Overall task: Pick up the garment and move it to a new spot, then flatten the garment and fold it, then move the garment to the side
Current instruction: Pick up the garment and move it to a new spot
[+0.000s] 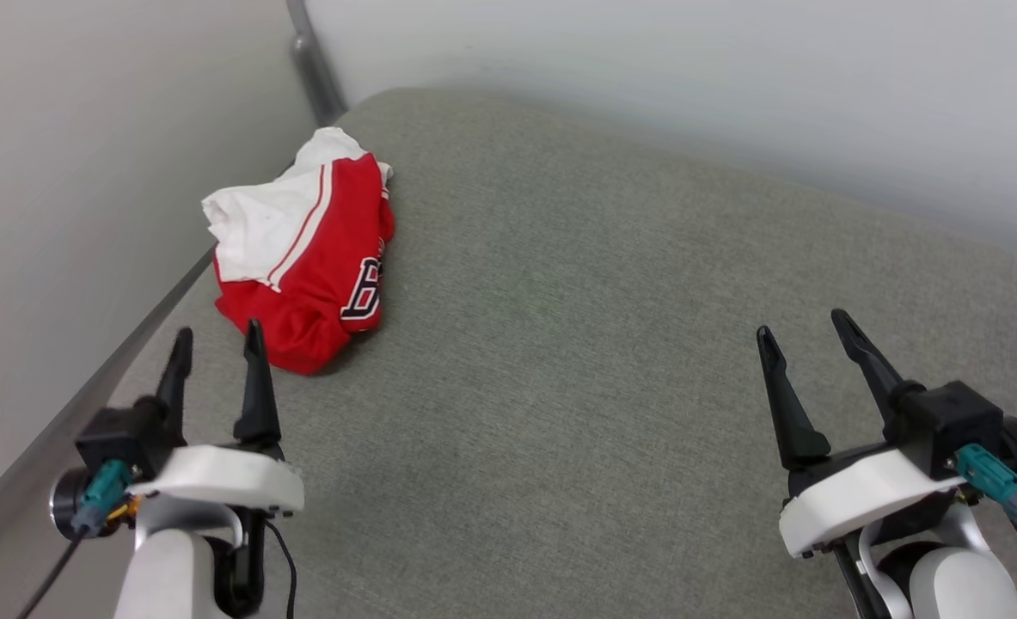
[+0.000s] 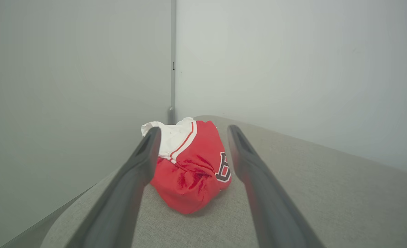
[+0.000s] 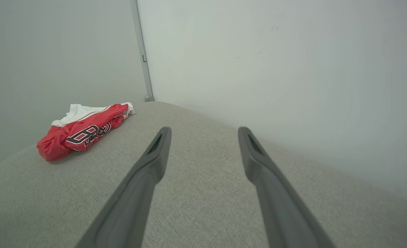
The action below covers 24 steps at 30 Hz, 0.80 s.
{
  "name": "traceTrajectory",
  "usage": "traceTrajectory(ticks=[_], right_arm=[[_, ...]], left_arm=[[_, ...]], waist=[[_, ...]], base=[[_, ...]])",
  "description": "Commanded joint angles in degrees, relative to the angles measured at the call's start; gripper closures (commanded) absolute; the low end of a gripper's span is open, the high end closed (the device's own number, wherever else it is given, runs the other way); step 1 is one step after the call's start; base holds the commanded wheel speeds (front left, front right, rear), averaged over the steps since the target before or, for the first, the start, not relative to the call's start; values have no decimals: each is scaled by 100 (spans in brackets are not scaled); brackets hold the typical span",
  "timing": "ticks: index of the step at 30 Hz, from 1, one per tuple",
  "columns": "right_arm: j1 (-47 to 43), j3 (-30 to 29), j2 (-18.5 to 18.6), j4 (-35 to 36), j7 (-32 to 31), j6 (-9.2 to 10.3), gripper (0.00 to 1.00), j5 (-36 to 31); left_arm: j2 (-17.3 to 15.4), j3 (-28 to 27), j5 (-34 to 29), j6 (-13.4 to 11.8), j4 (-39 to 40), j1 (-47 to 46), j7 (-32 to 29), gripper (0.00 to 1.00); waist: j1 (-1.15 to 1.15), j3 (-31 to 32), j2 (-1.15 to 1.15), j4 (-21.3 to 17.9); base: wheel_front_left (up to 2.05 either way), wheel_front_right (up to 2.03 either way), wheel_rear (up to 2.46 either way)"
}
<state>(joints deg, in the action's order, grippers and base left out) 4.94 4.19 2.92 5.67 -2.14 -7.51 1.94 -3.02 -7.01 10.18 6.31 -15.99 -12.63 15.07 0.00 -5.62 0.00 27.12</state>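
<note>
Red/white garment (image 1: 302,258) bunched up, blk lettering showing.

garment (image 1: 302,258), black white-outlined characters (image 1: 364,288), crumpled, a B legible

Soft, even light throughout; wrist views' near fingers (image 2: 127,193) blurred.

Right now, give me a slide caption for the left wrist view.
Open left end effector aimed at the crumpled red-and-white garment on a grey table top.
</note>
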Motion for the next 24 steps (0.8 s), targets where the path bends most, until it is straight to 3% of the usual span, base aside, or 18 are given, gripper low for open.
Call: traceTrajectory(ticks=[1, 7, 12, 24], right_arm=[[128, 36, 12, 55, -23, 3, 0, -6], [308, 117, 115, 206, -127, 4, 0, -29], [565, 234, 189, 317, -145, 4, 0, -16], [1177, 313, 155, 197, 120, 3, 0, 53]], left_arm=[[-2, -50, 6, -4, 20, -182, 15, 0], [-251, -205, 78, 40, -101, -1023, 15, 0], [-818, -301, 343, 81, -374, -2032, -374, 0], [-2452, -171, 1288, 113, -883, -3340, -3160, 0]], waist=[[0, -113, 0, -113], [0, -547, 0, -464], [0, -1043, 0, -916], [0, -2158, 0, -1781]], base=[[0, 0, 0], [0, 0, 0], [0, 0, 0], [0, 0, 0]])
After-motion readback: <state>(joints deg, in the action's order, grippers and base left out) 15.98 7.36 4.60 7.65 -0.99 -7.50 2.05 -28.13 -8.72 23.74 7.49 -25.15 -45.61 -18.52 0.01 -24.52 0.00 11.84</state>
